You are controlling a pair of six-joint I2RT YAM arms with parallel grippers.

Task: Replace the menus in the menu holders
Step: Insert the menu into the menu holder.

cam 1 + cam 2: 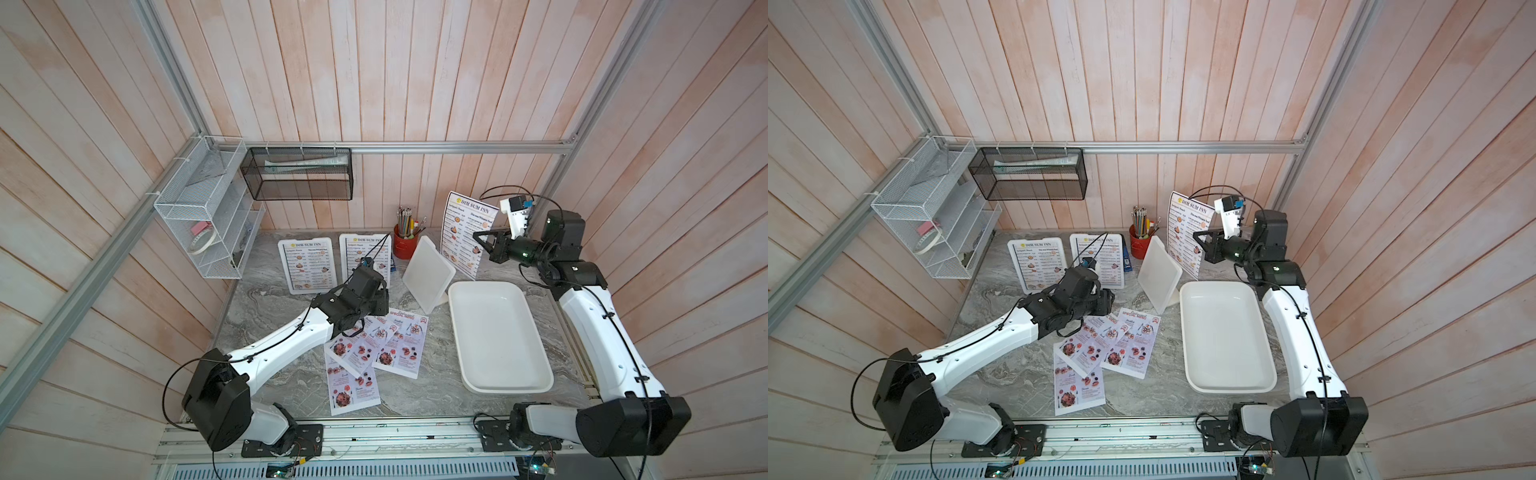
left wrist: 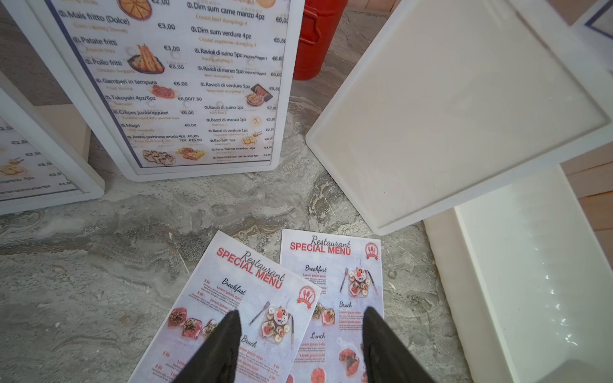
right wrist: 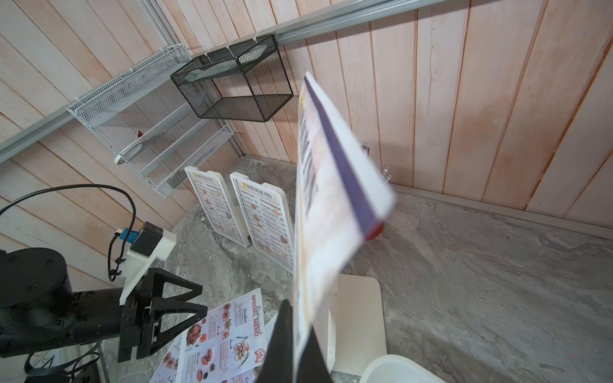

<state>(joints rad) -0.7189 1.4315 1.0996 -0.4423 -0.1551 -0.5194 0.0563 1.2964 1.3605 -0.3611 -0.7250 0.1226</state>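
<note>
**White frame empty, two more to clear**

Your right gripper [image 1: 478,240] is clamped on a DIM SUM INN menu [image 1: 465,232] and holds the sheet upright at the far right, just beyond the white tray [image 1: 494,332], which has nothing in it. Beside the tray, the emptied menu holder [image 1: 428,270] leans at a tilt, its face bare. At the far left, two more menu holders [image 1: 301,266] [image 1: 358,249] carry their DIM SUM INN sheets.

Your left gripper [image 2: 300,315] hangs over the middle of the grey marble table [image 1: 415,395] with its jaws apart and nothing between them. Under it, three SPECIAL MENU sheets [image 1: 374,353] lie loose and overlapping; the fingertips are well clear of the paper.

By these views, you are roughly a sixth of the way through: one old sheet is out, and no new one is in. What is left appears to be setting the held sheet aside, loading the bare frame, then repeating both halves for the other two frames.
</note>
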